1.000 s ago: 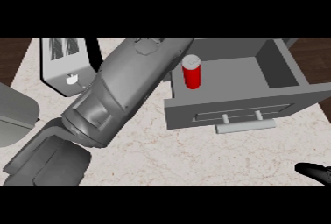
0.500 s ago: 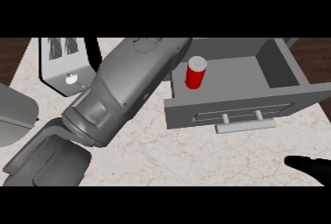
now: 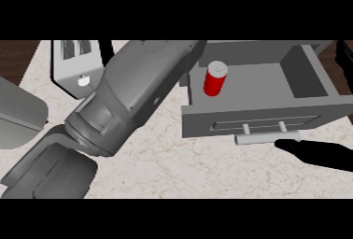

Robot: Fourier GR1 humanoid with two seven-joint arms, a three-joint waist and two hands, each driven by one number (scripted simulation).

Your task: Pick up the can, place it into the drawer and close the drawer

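A: What's at far left?
B: A grey rounded thing (image 3: 17, 116) at the left edge, partly cut off. Up and to the right of it, upper left of frame, is a white toaster (image 3: 72, 70), slots up.

A: The big grey bit?
B: That's the left forearm (image 3: 131, 102), running diag. from lower left to top centre, above the desk (image 3: 193, 172). It hides part of the toaster's right side. The left hand is out of frame, so can't tell re its fingers.

A: Where's the can?
B: The can (image 3: 215, 80) is red w/ a white top. It stands upright inside the open drawer (image 3: 310, 74), in its left part, near the forearm but apart from it. That's upper centre-right of frame.

A: And the drawer front?
B: It's grey and faces the lower frame, w/ a pale bar handle (image 3: 267, 137).

A: Right hand?
B: The right hand (image 3: 321, 155) is black, at lower right, coming in from the right edge. Its fingers are stretched out leftward and hold nothing. The tips sit just under the handle's right end. Can't tell whether they touch it.
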